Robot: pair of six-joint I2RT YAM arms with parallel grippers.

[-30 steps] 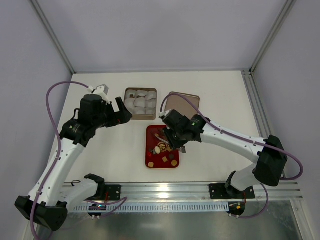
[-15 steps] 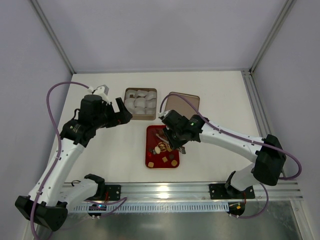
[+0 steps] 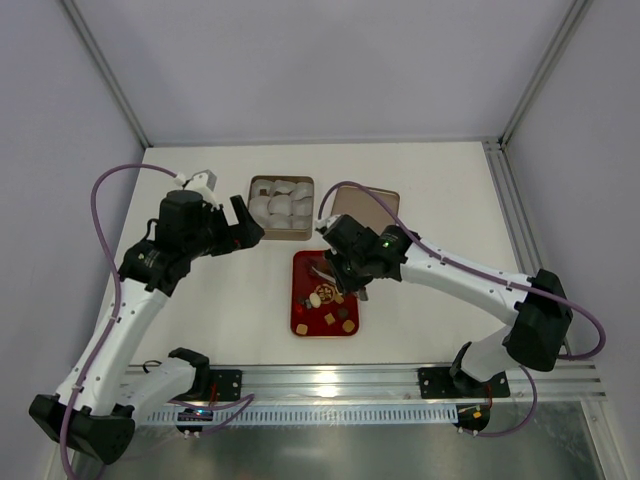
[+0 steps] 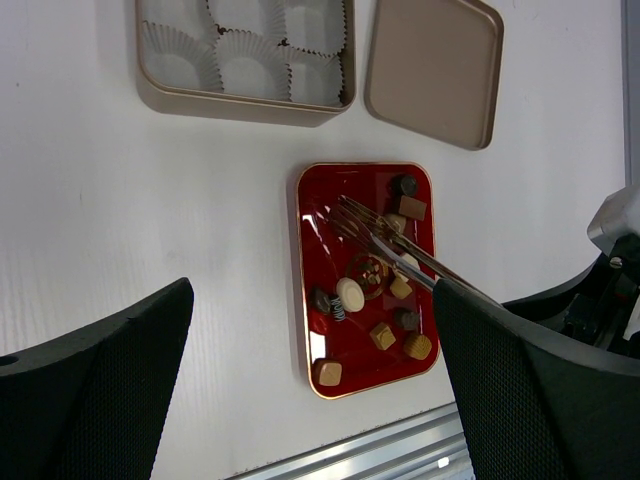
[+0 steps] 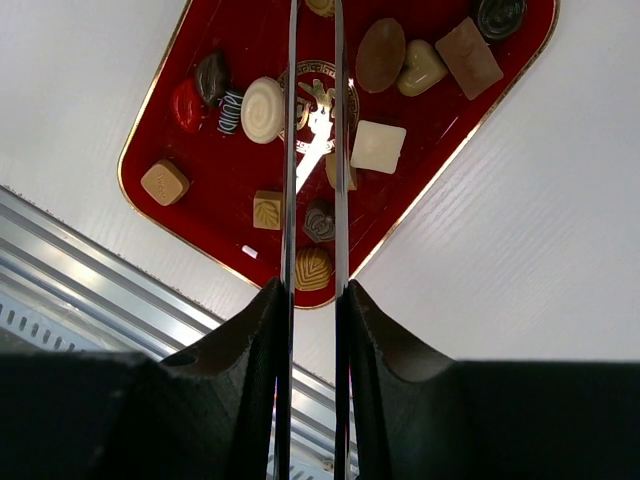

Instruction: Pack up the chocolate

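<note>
The chocolate [image 3: 326,318] lies as several small dark, tan and cream pieces on a red tray [image 3: 303,265] in the middle of the table. My right gripper [image 3: 345,283] is shut on metal tongs [image 5: 290,150] and holds them over the tray [image 5: 405,185]. The two tong arms stand apart with a small tan piece between them, above a round cream piece [image 5: 264,108] and a white square piece [image 5: 378,146]. My left gripper [image 3: 243,225] is wide open and empty, high above the table left of the tray [image 4: 320,230].
A tan box [image 3: 281,206] filled with white crinkled paper cups stands beyond the tray. Its lid [image 3: 375,205] lies beside it on the right. An aluminium rail [image 3: 330,380] runs along the near edge. Grey walls enclose the table.
My right gripper with the tongs has shifted very slightly over the tray. The left arm has not moved.
</note>
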